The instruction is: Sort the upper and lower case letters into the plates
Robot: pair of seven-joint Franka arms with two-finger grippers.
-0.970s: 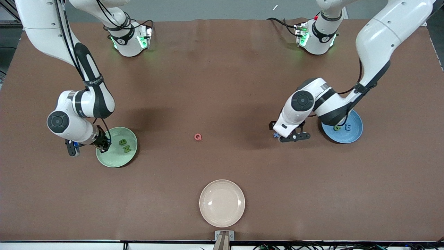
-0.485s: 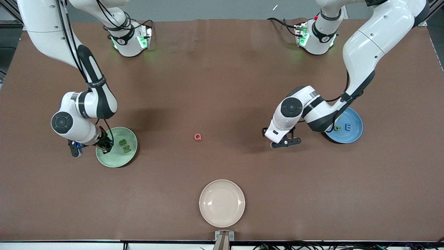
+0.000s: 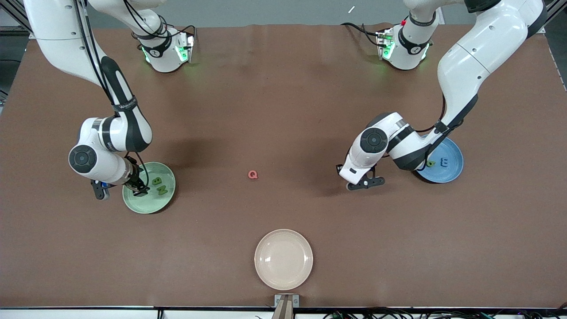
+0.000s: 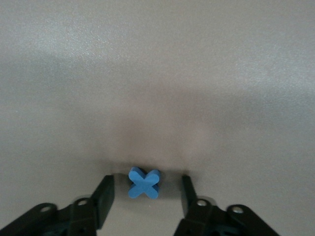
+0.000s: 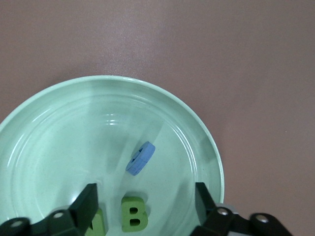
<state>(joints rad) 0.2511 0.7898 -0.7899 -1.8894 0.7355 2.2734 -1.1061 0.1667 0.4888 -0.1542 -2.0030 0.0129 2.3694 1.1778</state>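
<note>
The mint green plate [image 3: 150,204] holds a green B [image 3: 157,180] and a green N [image 3: 162,190]. My right gripper [image 3: 141,191] hangs open over it. In the right wrist view the gripper [image 5: 145,199] is over the plate [image 5: 59,137] and the B [image 5: 134,214]. A small blue piece [image 5: 140,158] sits tilted in the plate, apart from both fingers. The sky blue plate [image 3: 452,173] holds a green letter [image 3: 430,163] and a blue letter [image 3: 444,162]. My left gripper [image 3: 363,182] is low over the table beside it, open around a blue x [image 4: 143,183].
A red Q [image 3: 252,174] lies on the brown table between the two plates. A cream-white plate [image 3: 283,259] stands empty nearer the front camera, at the table's middle. The left arm's elbow covers part of the blue plate.
My left gripper has moved away from the blue plate toward the table's middle and come down around the blue x. My right gripper has shifted a little farther over the green plate.
</note>
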